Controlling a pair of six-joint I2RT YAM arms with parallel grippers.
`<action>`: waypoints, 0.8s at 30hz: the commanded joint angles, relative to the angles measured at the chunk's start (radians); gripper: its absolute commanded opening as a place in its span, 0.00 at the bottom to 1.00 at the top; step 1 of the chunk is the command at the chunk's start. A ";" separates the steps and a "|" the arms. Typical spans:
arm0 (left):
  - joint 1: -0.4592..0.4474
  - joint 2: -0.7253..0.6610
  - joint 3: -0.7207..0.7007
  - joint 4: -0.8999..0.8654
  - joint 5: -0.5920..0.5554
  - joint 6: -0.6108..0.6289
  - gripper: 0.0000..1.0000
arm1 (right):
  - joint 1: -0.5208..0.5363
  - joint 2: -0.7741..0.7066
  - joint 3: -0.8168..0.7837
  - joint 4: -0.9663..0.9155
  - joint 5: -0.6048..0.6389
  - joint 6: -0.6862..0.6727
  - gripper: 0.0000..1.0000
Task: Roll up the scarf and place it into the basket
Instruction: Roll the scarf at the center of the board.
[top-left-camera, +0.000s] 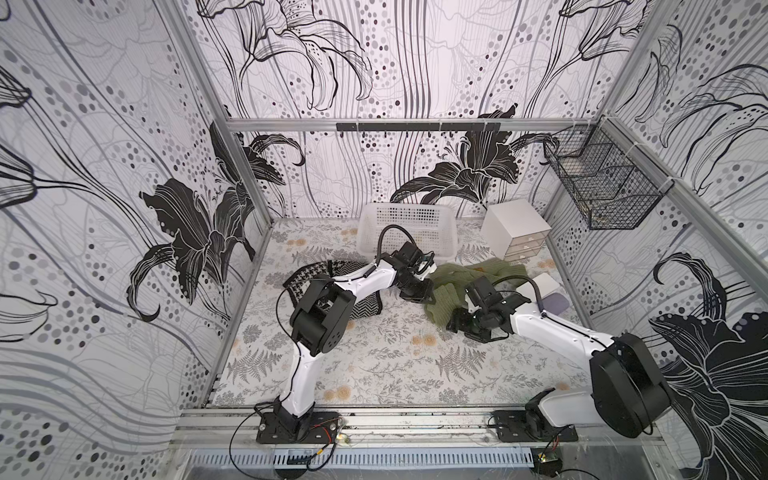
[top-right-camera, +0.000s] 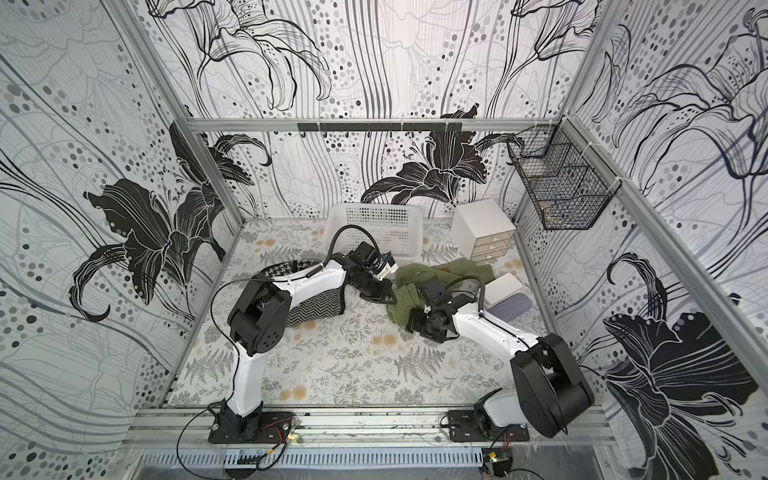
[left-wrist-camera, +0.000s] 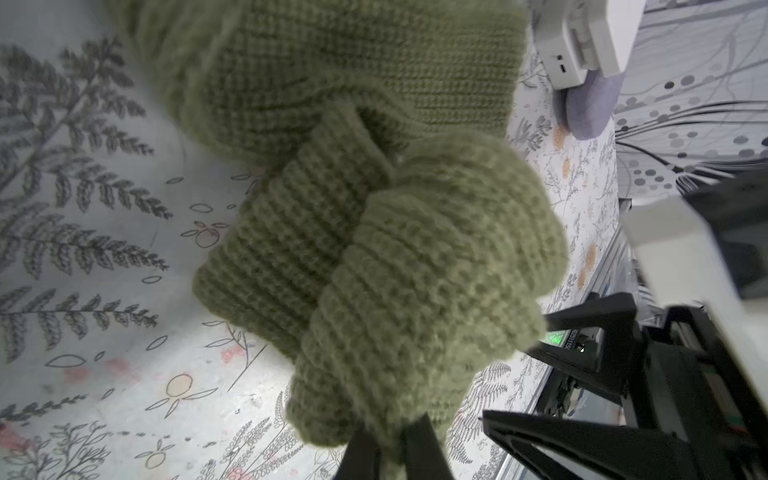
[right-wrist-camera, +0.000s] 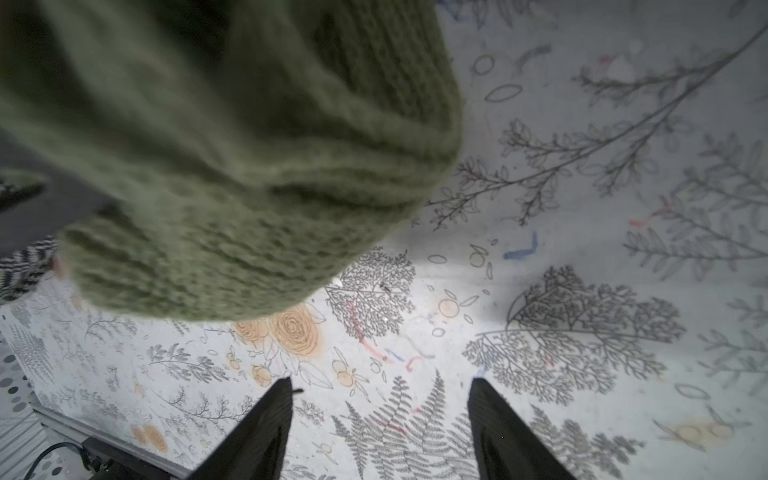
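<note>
The green knitted scarf (top-left-camera: 469, 274) (top-right-camera: 440, 270) lies bunched and partly rolled on the floral table, just in front of the white perforated basket (top-left-camera: 415, 220) (top-right-camera: 374, 220). My left gripper (top-left-camera: 429, 292) (top-right-camera: 388, 294) sits at the scarf's left end. In the left wrist view its fingers (left-wrist-camera: 424, 449) are pinched on a fold of the rolled scarf (left-wrist-camera: 374, 249). My right gripper (top-left-camera: 454, 322) (top-right-camera: 411, 322) is at the scarf's near edge and stands open (right-wrist-camera: 380, 399) over bare table. The scarf (right-wrist-camera: 208, 166) hangs just beyond its tips, apart from them.
A black-and-white patterned cloth (top-left-camera: 365, 307) lies under the left arm. A white drawer box (top-left-camera: 515, 228) stands right of the basket. A small white box (top-left-camera: 546, 284) and a purple pad (top-left-camera: 557, 303) lie by the right wall, where a black wire basket (top-left-camera: 602, 187) hangs.
</note>
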 joint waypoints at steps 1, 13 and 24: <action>0.041 0.023 0.029 0.017 0.055 -0.005 0.23 | -0.019 -0.010 -0.017 0.045 0.020 0.029 0.70; 0.066 0.122 0.041 0.068 0.112 -0.027 0.46 | -0.138 0.054 -0.167 0.426 -0.150 0.213 0.70; 0.068 0.155 0.072 0.046 0.120 -0.022 0.47 | -0.141 0.212 -0.128 0.709 -0.184 0.249 0.71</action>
